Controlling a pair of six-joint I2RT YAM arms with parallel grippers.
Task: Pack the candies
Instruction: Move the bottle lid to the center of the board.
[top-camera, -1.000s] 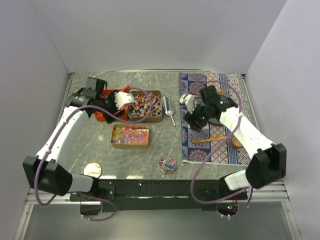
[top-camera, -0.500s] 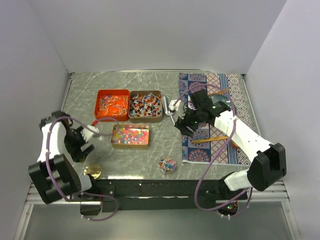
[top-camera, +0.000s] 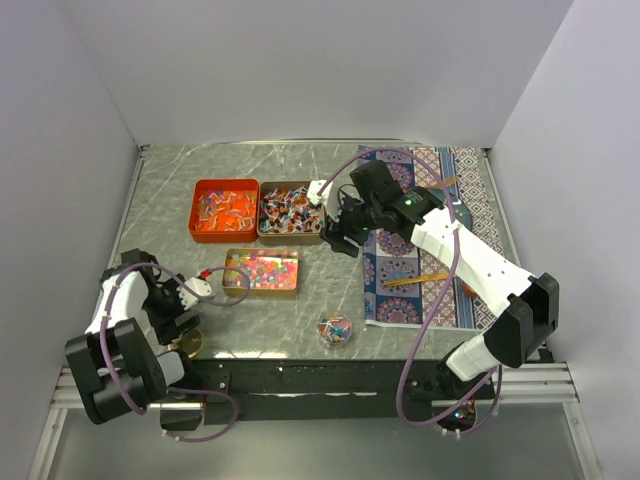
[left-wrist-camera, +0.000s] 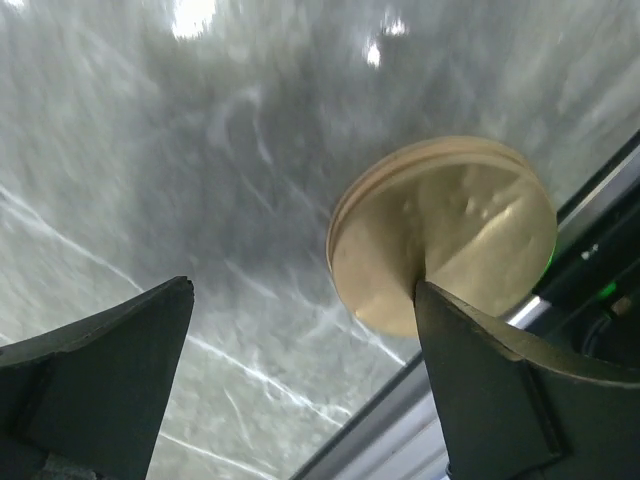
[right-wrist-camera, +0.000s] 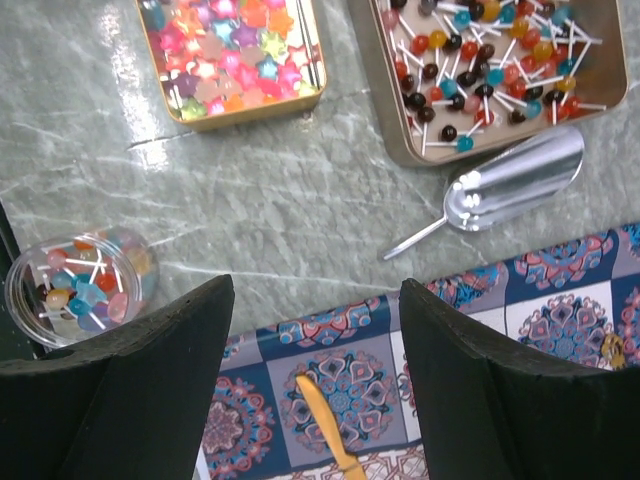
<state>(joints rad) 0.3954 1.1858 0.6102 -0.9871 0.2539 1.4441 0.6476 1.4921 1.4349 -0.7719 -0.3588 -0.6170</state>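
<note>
Approach: left claw (left-wrist-camera: 300, 290) now at 7 o'clock, jaws wide, empty, over round gold lid (left-wrist-camera: 440, 235). Right claw (right-wrist-camera: 315, 290) swung off mat (right-wrist-camera: 560, 300) toward scoop (right-wrist-camera: 510, 185), jaws apart, empty. Candies (right-wrist-camera: 480, 60) sit in tins (right-wrist-camera: 592, 70) near 11 o'clock; grasping the lid likely next.

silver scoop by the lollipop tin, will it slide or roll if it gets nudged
The silver scoop looks like rigid polished metal, so probably stiff and slippery on the smooth marble table. Its rounded bowl may let it rock sideways. A push on the thin handle would likely spin it.
</note>
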